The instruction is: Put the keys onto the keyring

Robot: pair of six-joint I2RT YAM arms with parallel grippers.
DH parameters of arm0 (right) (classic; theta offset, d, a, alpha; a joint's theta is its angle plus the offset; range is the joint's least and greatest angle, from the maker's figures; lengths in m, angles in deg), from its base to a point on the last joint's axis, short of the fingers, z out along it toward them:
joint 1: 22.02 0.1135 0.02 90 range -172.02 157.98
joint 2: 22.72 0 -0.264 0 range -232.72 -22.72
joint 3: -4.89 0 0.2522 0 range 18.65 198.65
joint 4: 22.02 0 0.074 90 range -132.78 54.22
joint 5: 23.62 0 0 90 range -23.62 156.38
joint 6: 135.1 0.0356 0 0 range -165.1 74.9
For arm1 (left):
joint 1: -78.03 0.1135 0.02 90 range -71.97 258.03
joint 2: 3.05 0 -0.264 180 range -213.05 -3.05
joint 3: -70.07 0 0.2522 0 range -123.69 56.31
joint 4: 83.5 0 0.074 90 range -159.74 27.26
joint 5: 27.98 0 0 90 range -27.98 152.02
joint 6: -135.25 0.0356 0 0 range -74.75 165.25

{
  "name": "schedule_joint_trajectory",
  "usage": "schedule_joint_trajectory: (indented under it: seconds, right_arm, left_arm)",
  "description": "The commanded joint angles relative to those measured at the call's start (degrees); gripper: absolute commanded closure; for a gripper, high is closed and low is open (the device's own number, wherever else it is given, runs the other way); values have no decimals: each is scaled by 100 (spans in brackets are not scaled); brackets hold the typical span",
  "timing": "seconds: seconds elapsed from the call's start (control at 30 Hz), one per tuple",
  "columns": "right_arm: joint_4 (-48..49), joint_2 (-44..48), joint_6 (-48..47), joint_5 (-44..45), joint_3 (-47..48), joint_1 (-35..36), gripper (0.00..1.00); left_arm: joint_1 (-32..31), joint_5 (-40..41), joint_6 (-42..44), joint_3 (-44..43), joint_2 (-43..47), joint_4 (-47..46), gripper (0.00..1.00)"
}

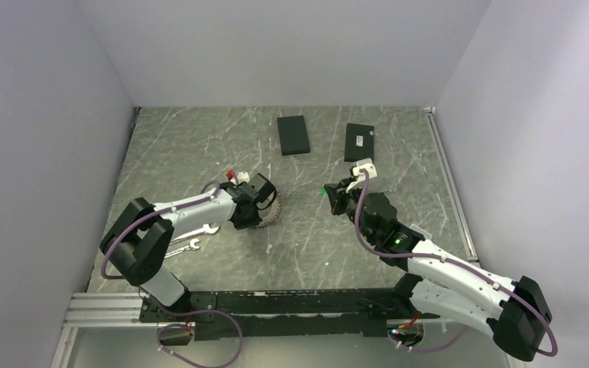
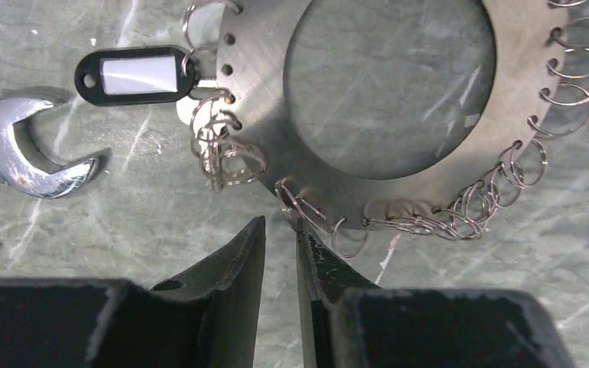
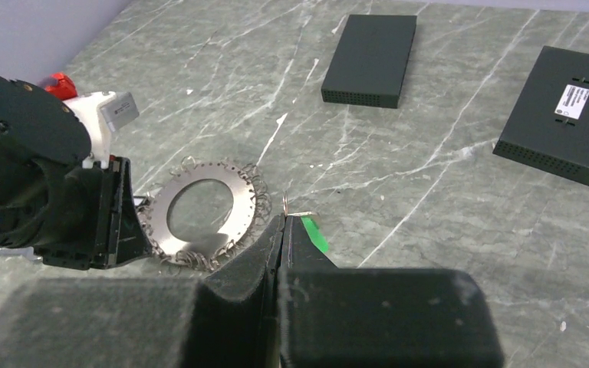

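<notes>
**While the right gripper (image 3: 284, 218) pinches a loop, the left gripper (image 2: 280, 222) noses the keyring (image 2: 255, 115)**

Where the two arms rise from the near edge of the marbled grey table (image 1: 199, 146), the left one bends over two silver wrenches (image 1: 190, 244) lying just beside its forearm. The open jaw of one wrench shows large in the left wrist view. Beyond them, the left gripper is low over the table with its tips at the rim of the keyring. Its fingers (image 2: 230, 264) stand a narrow gap apart, with tabletop visible between them. A loop sits right at the tip of one finger, but I cannot tell whether it is pinched.

The keyring lies flat left of the table's centre. It is a grey metal disc with an open middle, and its outer edge is crowded with wire split rings threaded through small holes. A black key tag (image 2: 134, 74) with a white window rests among the loops on one side, close to the wrench head.

To the right of the disc and apart from it, the right gripper is closed tight. A small wire ring (image 3: 288, 204) stands up from its pressed fingertips, and a green piece (image 3: 314, 234) sits against the outer finger.

Two flat black boxes (image 1: 293, 134) lie farthest back near the rear wall. They are well apart from the disc, and the right-hand box (image 3: 564, 115) carries a white label.
</notes>
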Motion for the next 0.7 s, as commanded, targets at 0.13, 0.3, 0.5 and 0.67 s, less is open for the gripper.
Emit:
schedule_joint_trajectory:
  seconds: [0.13, 0.3, 0.5, 0.67]
  right_arm:
    - [326, 7, -9, -59, 51, 51, 100]
    - [329, 7, -9, -65, 43, 56, 100]
    - [333, 3, -11, -72, 43, 55, 100]
    - [322, -17, -20, -74, 60, 57, 100]
  left_arm:
    - [-19, 597, -203, -86, 11, 272, 74]
    - [-19, 835, -161, -78, 194, 544, 74]
    - [-4, 1392, -278, -131, 248, 1254, 71]
    - [-7, 956, 88, -98, 569, 762, 71]
